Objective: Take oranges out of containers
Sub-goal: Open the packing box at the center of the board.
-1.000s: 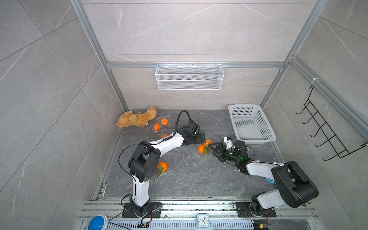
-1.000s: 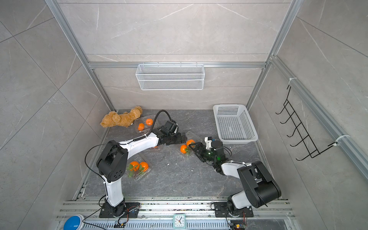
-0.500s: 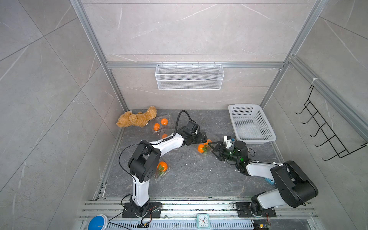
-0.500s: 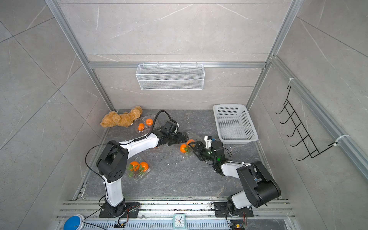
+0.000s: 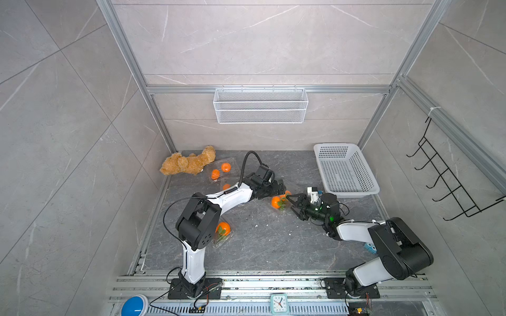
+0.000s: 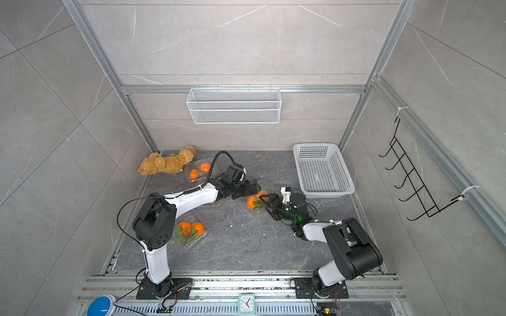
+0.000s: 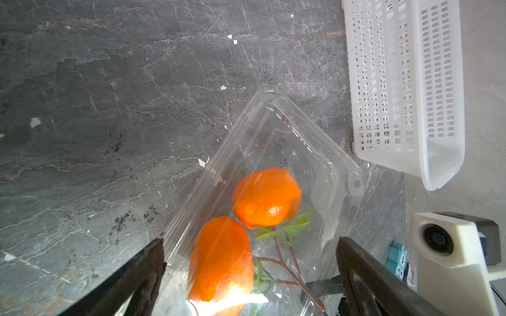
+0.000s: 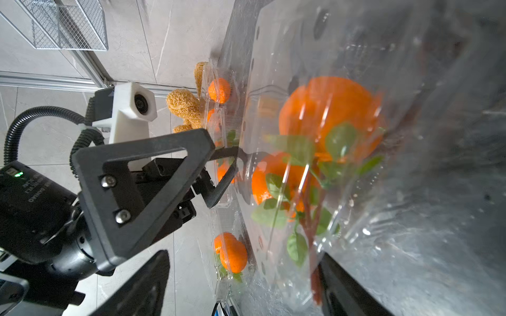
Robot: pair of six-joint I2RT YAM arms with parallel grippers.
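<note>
**Two tools at the middle clamshell [image 7: 287,131]: crush and slip hazard**
The left tool [image 7: 249,243] stands wide open, straddling the clamshell, and the right tool [image 8: 245,257] is spread open around its opposite end. Two oranges [image 7: 267,197] lie inside it on the worktop [image 5: 260,246]. An uneven squeeze may buckle or skid the thin plastic, and the leafy stems [image 7: 287,257] may snag.

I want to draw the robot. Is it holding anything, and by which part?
Nothing looks gripped: the left gripper and right gripper both stand open around the clear clamshell box.
</note>
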